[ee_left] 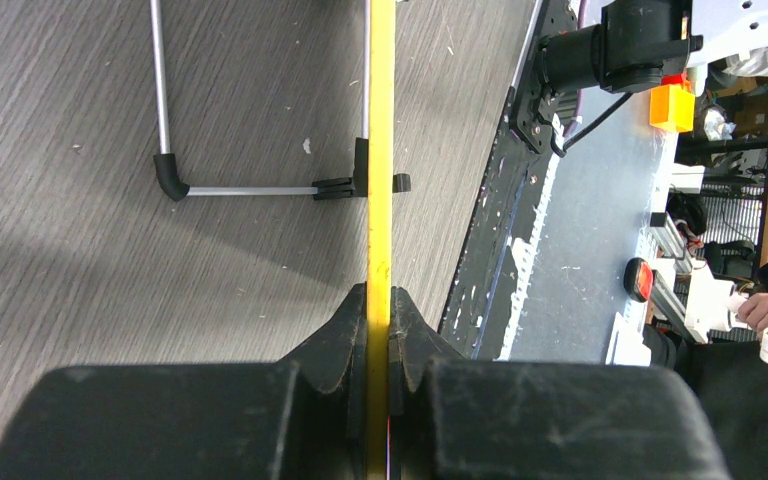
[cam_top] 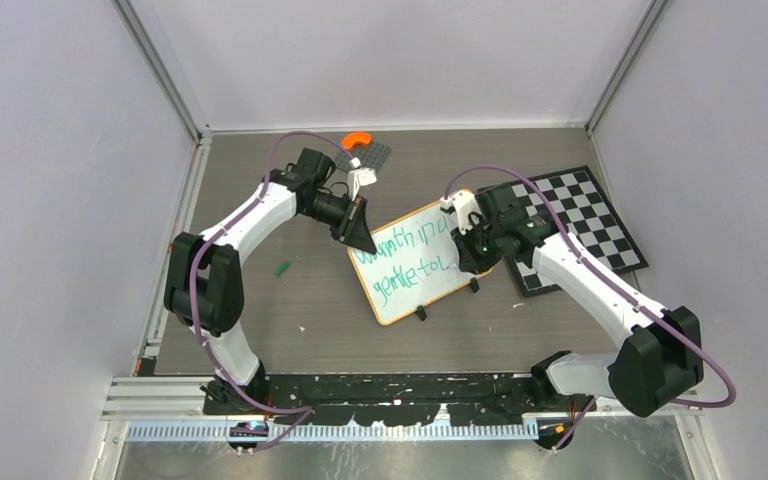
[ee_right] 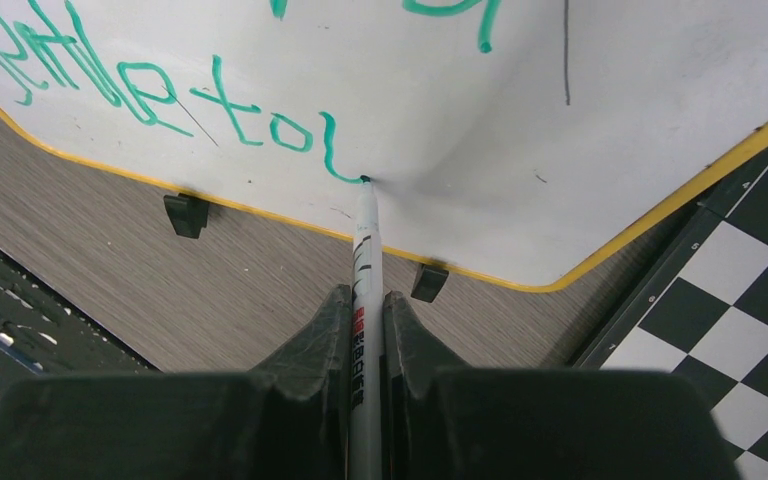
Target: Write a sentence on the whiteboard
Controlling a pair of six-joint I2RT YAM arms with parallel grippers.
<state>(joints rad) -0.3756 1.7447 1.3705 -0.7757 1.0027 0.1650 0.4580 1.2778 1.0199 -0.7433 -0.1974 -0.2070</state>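
One small white whiteboard (cam_top: 405,300), orange-tan frame, just left of the black-and-white checkerboard mat (cam_top: 590,225); long axis runs near-left to far-right. Green handwritten sentence (cam_top: 407,256), two lines: roughly "Warmth in a", "gentle tol". Left gripper (ee_left: 380,325) clamps the frame edge. Right gripper (ee_right: 365,320) grips one white marker (ee_right: 364,235), tip touching the board after "tol".

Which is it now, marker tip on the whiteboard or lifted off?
On it: the marker tip meets the whiteboard at the end of the last green stroke.
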